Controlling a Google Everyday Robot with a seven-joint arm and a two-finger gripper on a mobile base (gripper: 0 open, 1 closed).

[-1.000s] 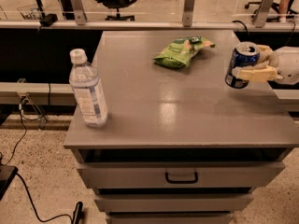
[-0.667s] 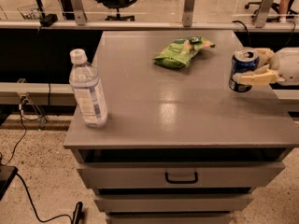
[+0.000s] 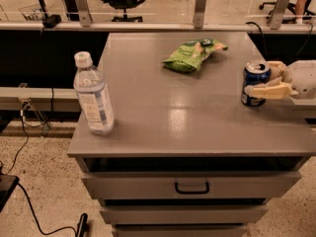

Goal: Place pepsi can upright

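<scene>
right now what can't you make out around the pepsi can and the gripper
- Camera view: the gripper sits at the table's right side, and the arm behind it is cut off by the right edge.
- Pepsi can: part of the label and the far side are hidden by the gripper opening around it. It is unclear whether the base rests fully on the table.
- Green snack bag and water bottle: the print is too small to read.

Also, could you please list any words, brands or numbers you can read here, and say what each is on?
Nothing here reads as quotable text.
pepsi can: pale logo patch, lettering too blurred to read.
water bottle: pale label, print too small to read.
green snack bag: dark print, unreadable.
gripper: at the right edge of the table, opening around the can; no marking visible.
</scene>
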